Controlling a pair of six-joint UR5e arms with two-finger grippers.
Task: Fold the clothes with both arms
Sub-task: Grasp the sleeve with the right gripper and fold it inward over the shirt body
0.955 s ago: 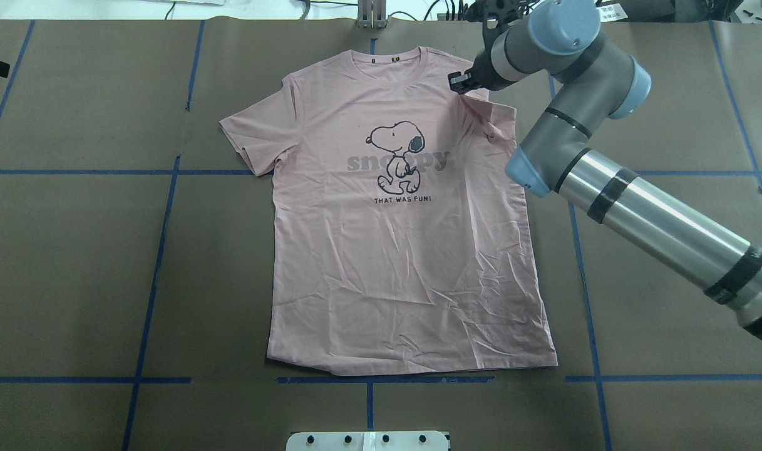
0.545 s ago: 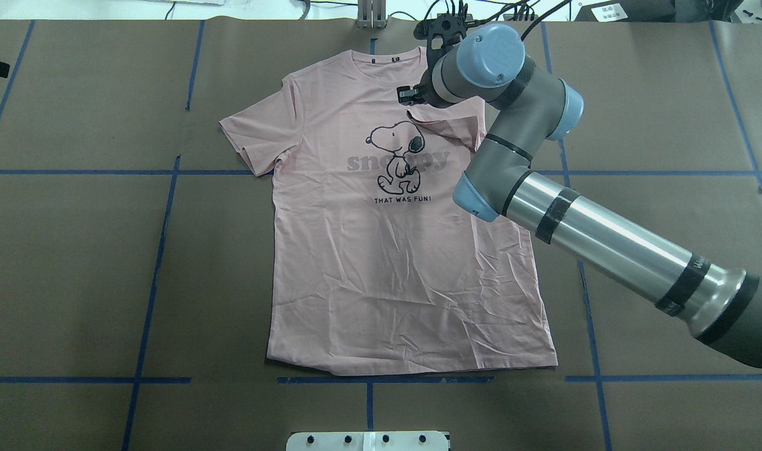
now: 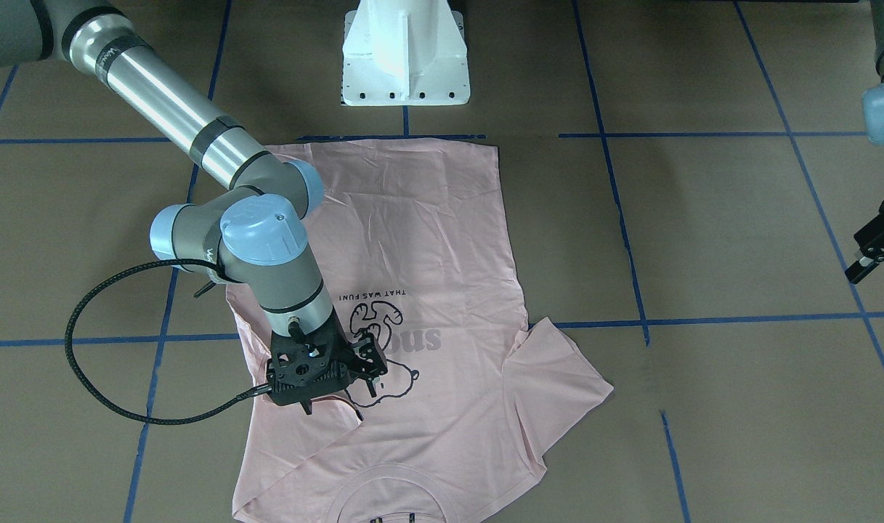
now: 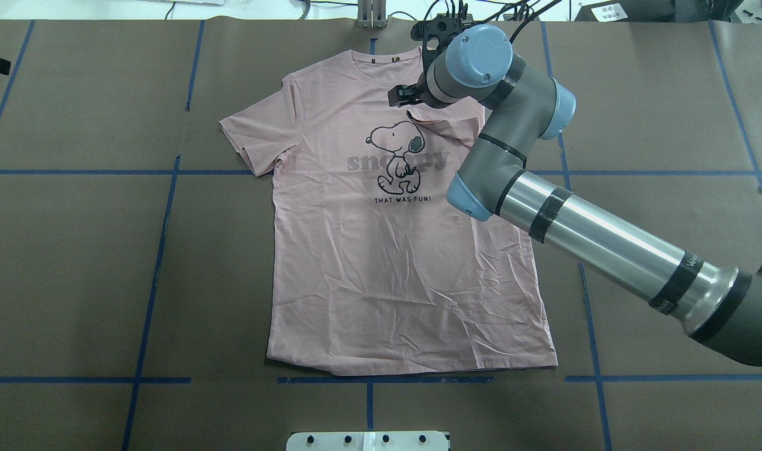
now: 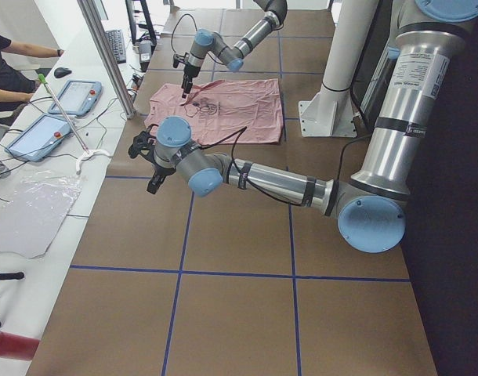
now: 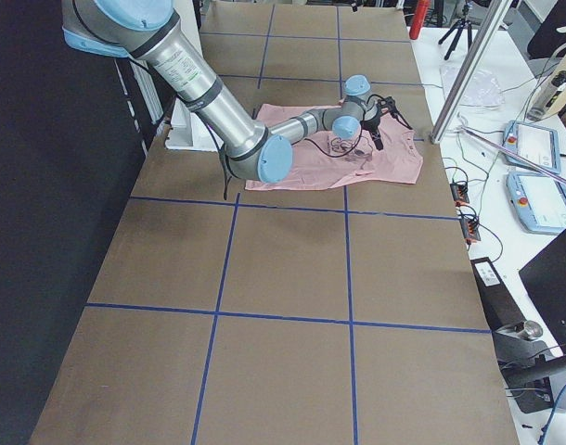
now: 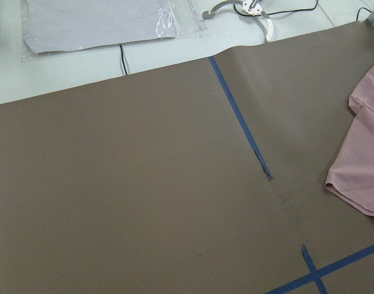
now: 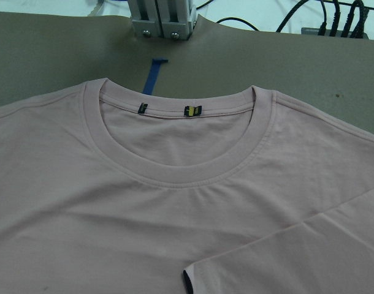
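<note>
Overhead view, left to right: T-shirt (image 4: 393, 238) flat, face up mid-table; right gripper (image 4: 406, 96) sits over the chest just right of the neck, letting go of the right sleeve (image 4: 451, 128), now folded inward across the body. Front-facing view adds the left gripper (image 3: 872, 256) idle over bare table, well apart from the shirt; can't tell whether it's released or clenched. Versus 1 s ago: right gripper moved left, dragging the sleeve from the shoulder edge toward the print.

Brown tabletop (image 4: 74, 263) crossed by blue tape lines (image 4: 149, 294). White pedestal base (image 3: 405, 58) at near edge. Beyond far edge: two tablets (image 5: 55, 117), keyboard (image 5: 114, 45), clear plastic bag (image 5: 31, 211), seated person (image 5: 8, 66); red bottle (image 6: 417, 19).
</note>
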